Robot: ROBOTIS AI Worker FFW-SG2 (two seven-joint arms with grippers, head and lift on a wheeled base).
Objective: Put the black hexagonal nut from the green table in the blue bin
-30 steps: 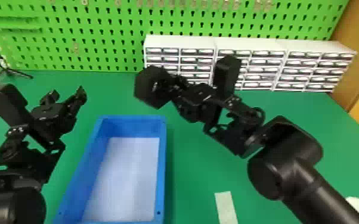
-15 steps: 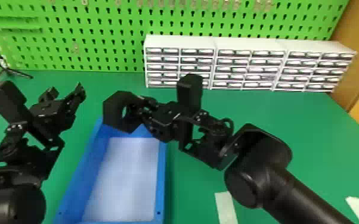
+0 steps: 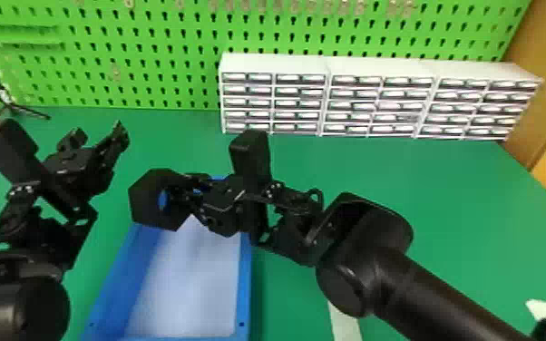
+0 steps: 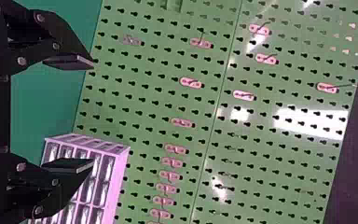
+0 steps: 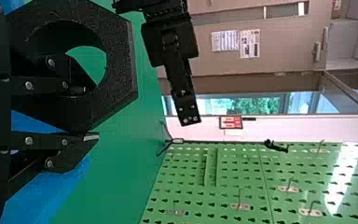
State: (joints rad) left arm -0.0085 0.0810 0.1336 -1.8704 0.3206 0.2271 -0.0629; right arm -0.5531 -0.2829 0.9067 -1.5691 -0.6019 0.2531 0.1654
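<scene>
Head view: black hexagonal nut [image 3: 144, 206], clasped by the right gripper [image 3: 174, 192], above the blue bin's [image 3: 246, 290] far-left corner; a gap separates it from the wide-spread left gripper [image 3: 97, 136]; drawer cabinets [image 3: 276, 65] line the green table's [image 3: 444, 204] back.

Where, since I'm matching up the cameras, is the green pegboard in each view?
Head view: the pegboard stands behind the white drawer units.
Left wrist view: beyond the left end effector.
Right wrist view: beyond the nut in the right end effector.
Shared landmark: the green table, meeting the pegboard.
</scene>
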